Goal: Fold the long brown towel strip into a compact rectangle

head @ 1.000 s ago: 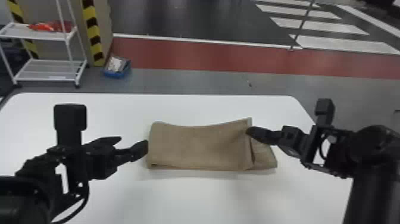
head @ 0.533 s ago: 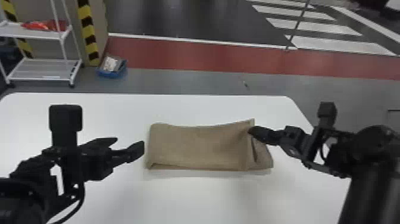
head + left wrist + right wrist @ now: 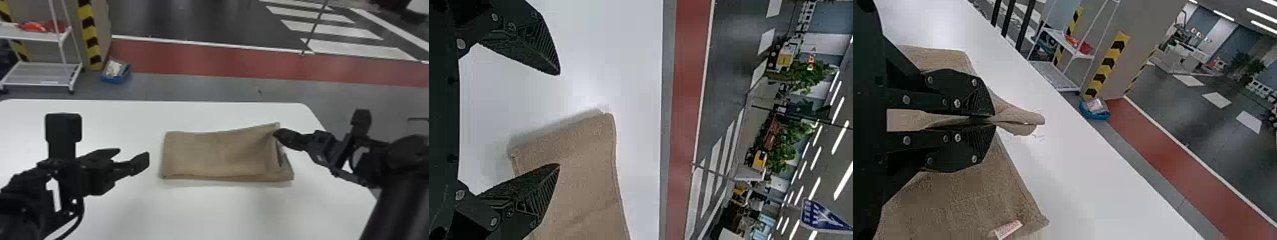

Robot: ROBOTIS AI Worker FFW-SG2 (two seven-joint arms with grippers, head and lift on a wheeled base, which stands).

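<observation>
While our right gripper (image 3: 276,133) clamps the towel (image 3: 220,156) shut at its two o'clock corner, our left gripper (image 3: 133,153) hangs wide open, empty, off its nine o'clock side. It's lying folded on our table (image 3: 223,212)!

Brown towel (image 3: 220,156), white table (image 3: 191,210), yellow-and-black striped pillar (image 3: 90,35)

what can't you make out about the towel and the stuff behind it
Inner layers of the folded brown cloth towel: head view, hidden by its top layer.
The pinched bit: right wrist view, covered by the black right gripper.
The towel's rest: left wrist view, cut off by the picture's edge.
Red item on the white metal cart: head view, too small to name.
</observation>
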